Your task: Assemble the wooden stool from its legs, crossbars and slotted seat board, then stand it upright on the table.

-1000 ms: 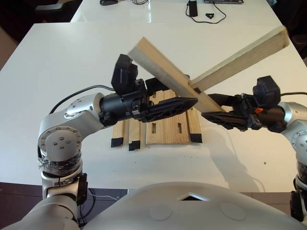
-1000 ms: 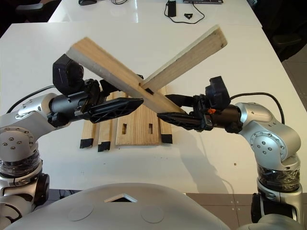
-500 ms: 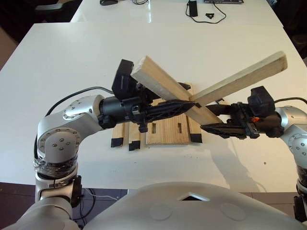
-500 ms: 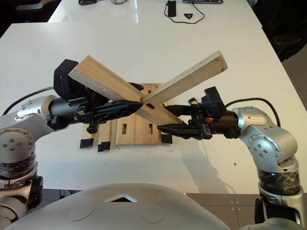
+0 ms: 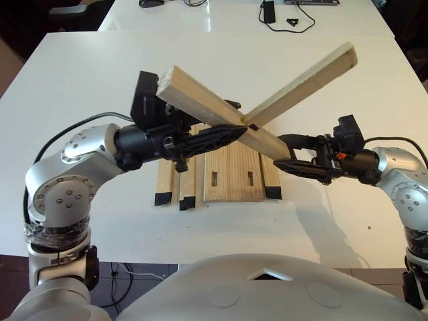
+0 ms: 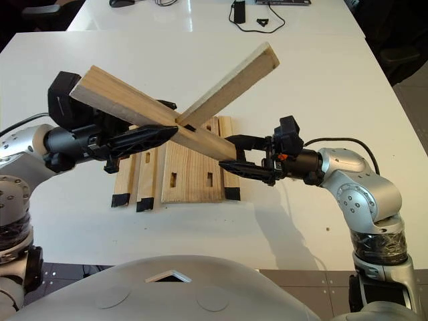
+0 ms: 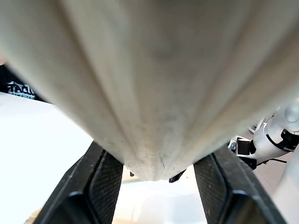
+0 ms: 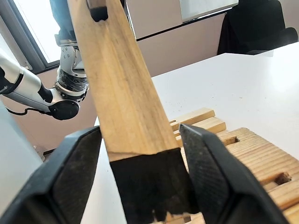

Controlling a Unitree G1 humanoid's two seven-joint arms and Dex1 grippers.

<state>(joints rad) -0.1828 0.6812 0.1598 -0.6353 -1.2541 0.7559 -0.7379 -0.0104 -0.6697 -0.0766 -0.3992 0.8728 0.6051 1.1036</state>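
Note:
Two long wooden legs are crossed in an X above the table, meeting at a notch point(image 5: 249, 124). The lower leg point(image 5: 200, 103) slants from upper left down to a black-tipped end point(image 8: 149, 186). My left gripper point(image 5: 234, 132) is shut on this leg just left of the crossing, with its pads point(image 7: 105, 182) on either side of the wood. My right gripper point(image 5: 284, 152) is shut on the black-tipped end. The other leg point(image 5: 307, 77) rises from the notch towards the far right. The slotted seat board point(image 5: 231, 175) lies flat underneath.
More black-tipped wooden pieces point(image 5: 167, 182) lie beside the seat board on its left, and one point(image 5: 271, 175) on its right. The white table point(image 5: 87, 73) stretches wide on all sides. A second table behind carries cables and small black items point(image 5: 267, 12).
Both grippers and the crossed legs have shifted to the left. The upper leg's far end has swung left too. The seat board has stayed put.

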